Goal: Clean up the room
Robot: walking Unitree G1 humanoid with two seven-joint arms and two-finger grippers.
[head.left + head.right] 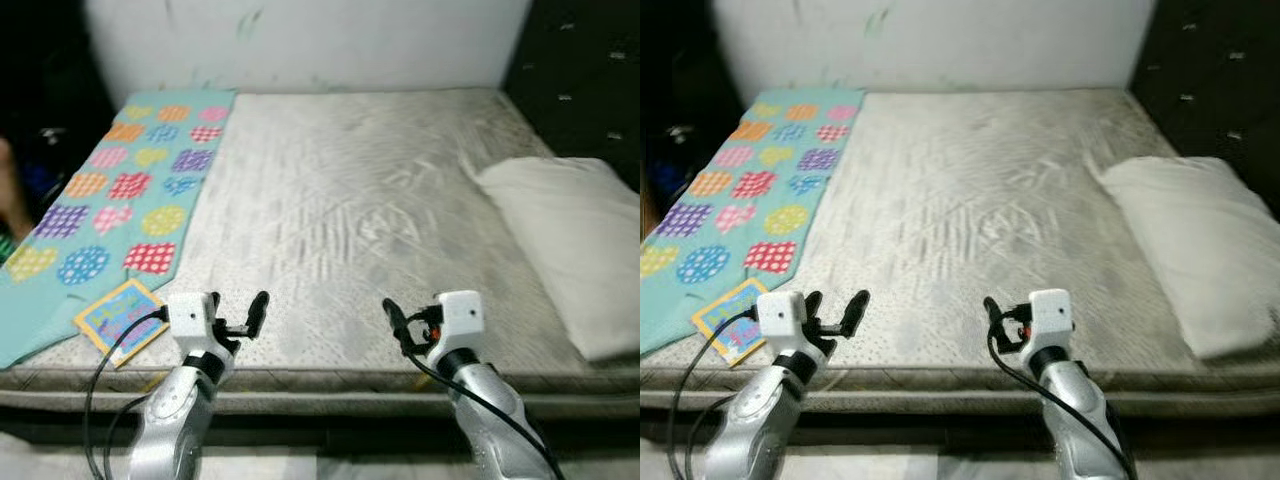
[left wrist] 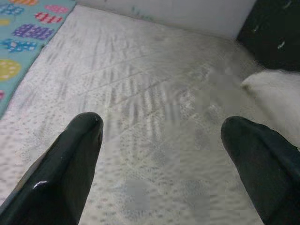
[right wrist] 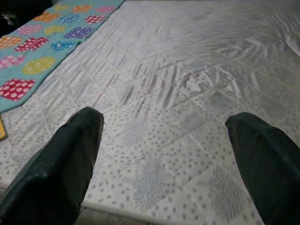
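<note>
A bed with a bare grey-white mattress lies before me. Along its left side runs a teal blanket with colourful dotted shapes. A small yellow-edged picture book rests on the blanket's near corner. At the right side of the bed is a white pillow. My left gripper hovers open over the mattress's near edge, just right of the book. My right gripper hovers open at the same edge, further right. Nothing is between either pair of fingers, and each wrist view looks across the mattress between them.
A pale wall stands behind the bed and a dark padded headboard at the right. The left side beyond the blanket is dark with dim clutter. The bed's front edge is right below my arms.
</note>
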